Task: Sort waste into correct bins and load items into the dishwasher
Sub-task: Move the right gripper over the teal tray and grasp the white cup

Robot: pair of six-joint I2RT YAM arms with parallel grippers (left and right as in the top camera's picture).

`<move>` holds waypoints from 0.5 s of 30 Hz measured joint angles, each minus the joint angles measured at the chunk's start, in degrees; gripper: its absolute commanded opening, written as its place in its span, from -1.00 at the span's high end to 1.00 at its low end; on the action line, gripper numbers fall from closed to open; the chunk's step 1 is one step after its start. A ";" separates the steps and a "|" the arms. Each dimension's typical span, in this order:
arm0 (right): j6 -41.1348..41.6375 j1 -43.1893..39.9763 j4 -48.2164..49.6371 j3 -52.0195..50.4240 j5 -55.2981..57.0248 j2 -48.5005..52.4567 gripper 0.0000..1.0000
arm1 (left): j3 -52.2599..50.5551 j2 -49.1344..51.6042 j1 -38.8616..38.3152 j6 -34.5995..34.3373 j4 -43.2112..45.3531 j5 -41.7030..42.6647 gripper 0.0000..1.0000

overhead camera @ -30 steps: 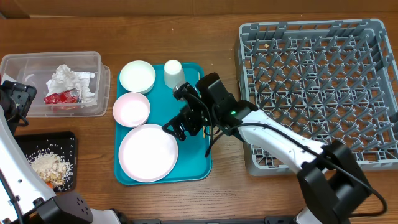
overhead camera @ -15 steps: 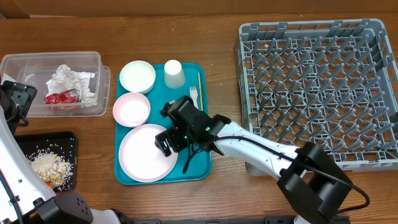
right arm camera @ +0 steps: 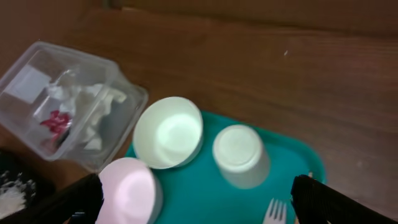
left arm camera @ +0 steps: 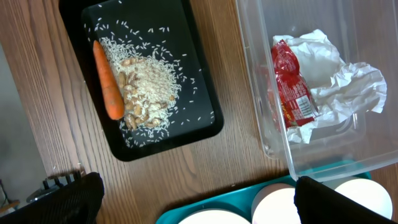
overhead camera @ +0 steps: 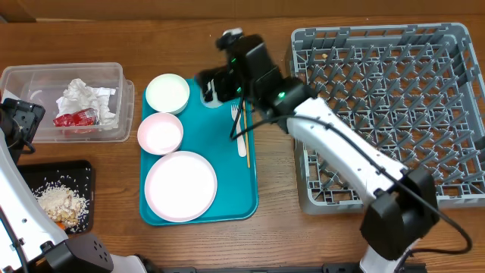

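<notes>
My right gripper (overhead camera: 214, 82) hangs open and empty over the far end of the teal tray, just above the small white cup (right arm camera: 241, 155). In its wrist view the gripper (right arm camera: 196, 198) frames the white bowl (right arm camera: 168, 130), the pink bowl (right arm camera: 127, 190) and the fork's tines (right arm camera: 273, 213). The round plate (overhead camera: 180, 186), white fork (overhead camera: 239, 130) and thin wooden stick (overhead camera: 247, 136) lie on the tray. The clear tub (overhead camera: 23, 80) holds napkins (left arm camera: 339, 74) and the red wrapper (left arm camera: 292, 93). The black tray (left arm camera: 199, 93) holds rice and a carrot (left arm camera: 107, 81). My left gripper (left arm camera: 196, 190) is open and empty.
The grey dish rack (overhead camera: 386, 106) stands at the right, with no dishes in it. The teal tray (overhead camera: 227, 182) lies between the rack and the bins. My right arm stretches from the front right across the rack's left corner.
My right gripper has swung from over the plate at the tray's middle to the tray's far end above the cup, uncovering the fork and stick. The left arm has not moved.
</notes>
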 measured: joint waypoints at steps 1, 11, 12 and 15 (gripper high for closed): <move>-1.22 -0.26 2.73 0.04 0.28 1.99 -1.00 | 0.00 0.00 0.00 0.00 0.00 -0.02 -1.00; -3.91 0.74 12.92 0.79 4.81 16.09 -1.00 | 0.00 0.00 0.00 0.00 -0.02 0.00 -1.00; -3.96 0.74 13.35 0.79 5.62 16.24 -1.00 | 0.00 0.00 0.00 0.00 0.00 0.00 -1.00; -3.98 0.74 15.02 0.96 7.02 16.31 -1.00 | 0.00 0.00 0.00 0.00 0.00 0.00 -1.00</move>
